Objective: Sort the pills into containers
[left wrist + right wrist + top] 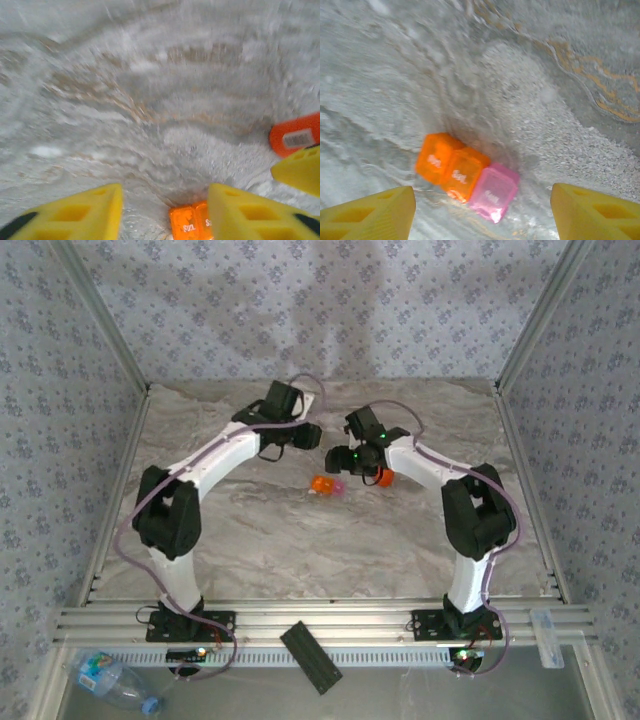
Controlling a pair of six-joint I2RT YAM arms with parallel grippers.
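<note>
Three-compartment strip [462, 172], long axis diagonal, pink end lower right; left gripper [165, 200], right gripper [483, 192] both agape.

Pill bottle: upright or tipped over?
Upright. The bottle stands upright on the table, with its label facing the left wrist camera.

Desk [300, 540]: is showing grey-white marbling with tan veins.
Walls [300, 300]: are showing a pale ground with a small grey-blue sprig print.
Arms [225, 455]: are showing white shells with black joints.
Left tool [165, 200]: is showing yellow.
Right tool [482, 200]: is showing yellow.
Boxy compartments [452, 167]: are glowing translucent orange, lettered white.
Pink piece [492, 192]: is showing pale translucent pink, lettered white.
Pill bottle [295, 135]: is showing orange with a white label.
Bar [312, 655]: is showing flat black.
</note>
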